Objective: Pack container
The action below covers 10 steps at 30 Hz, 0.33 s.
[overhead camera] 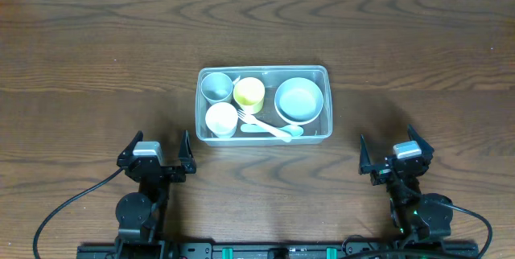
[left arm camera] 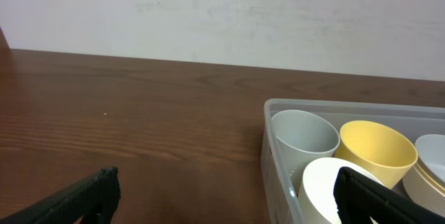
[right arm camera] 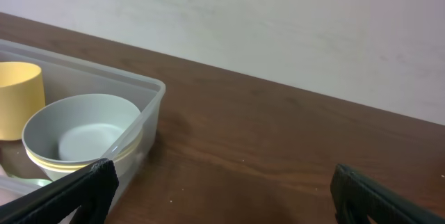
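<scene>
The clear plastic container (overhead camera: 322, 72) sits mid-table. Inside it stand a grey cup (overhead camera: 216, 87), a yellow cup (overhead camera: 249, 92), a white cup (overhead camera: 220, 119), a stack of bowls with a pale blue one on top (overhead camera: 298, 100), and a white fork (overhead camera: 265, 125) beside a pale spoon (overhead camera: 256, 129). My left gripper (overhead camera: 158, 150) rests near the front edge, left of the container (left arm camera: 278, 154), open and holding nothing. My right gripper (overhead camera: 396, 151) rests to the container's (right arm camera: 149, 99) right, also open and holding nothing. The wrist views show the grey cup (left arm camera: 304, 137), yellow cup (left arm camera: 375, 147), white cup (left arm camera: 320, 189) and bowls (right arm camera: 83, 130).
The dark wooden table (overhead camera: 96, 58) runs out on all sides of the container. A pale wall (left arm camera: 222, 15) stands behind the table's far edge. Black cables (overhead camera: 56, 215) trail from the arm bases at the front.
</scene>
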Available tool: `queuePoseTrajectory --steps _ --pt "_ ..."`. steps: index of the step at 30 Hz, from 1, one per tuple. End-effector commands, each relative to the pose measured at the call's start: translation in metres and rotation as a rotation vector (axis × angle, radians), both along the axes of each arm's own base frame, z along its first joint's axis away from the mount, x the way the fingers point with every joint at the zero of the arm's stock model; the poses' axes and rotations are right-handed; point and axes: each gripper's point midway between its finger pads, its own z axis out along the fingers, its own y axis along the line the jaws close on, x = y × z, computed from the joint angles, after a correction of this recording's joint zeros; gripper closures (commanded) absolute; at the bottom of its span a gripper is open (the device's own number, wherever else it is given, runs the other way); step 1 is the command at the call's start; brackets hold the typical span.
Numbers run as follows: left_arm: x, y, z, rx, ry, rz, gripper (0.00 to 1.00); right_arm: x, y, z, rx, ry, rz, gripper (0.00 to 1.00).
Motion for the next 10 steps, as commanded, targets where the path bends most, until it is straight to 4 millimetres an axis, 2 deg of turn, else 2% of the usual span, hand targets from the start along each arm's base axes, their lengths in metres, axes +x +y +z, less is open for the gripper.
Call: queuePoseTrajectory --steps 1,10 --pt "-0.0011 0.0035 -0.0172 -0.007 0.056 0.019 0.02 -0.0008 0.0035 -0.0004 -0.013 -0.004 0.018 0.01" --pt "-0.0011 0.0035 -0.0172 -0.007 0.056 0.019 0.02 -0.0008 0.0035 -0.0004 -0.013 -0.004 0.018 0.01"
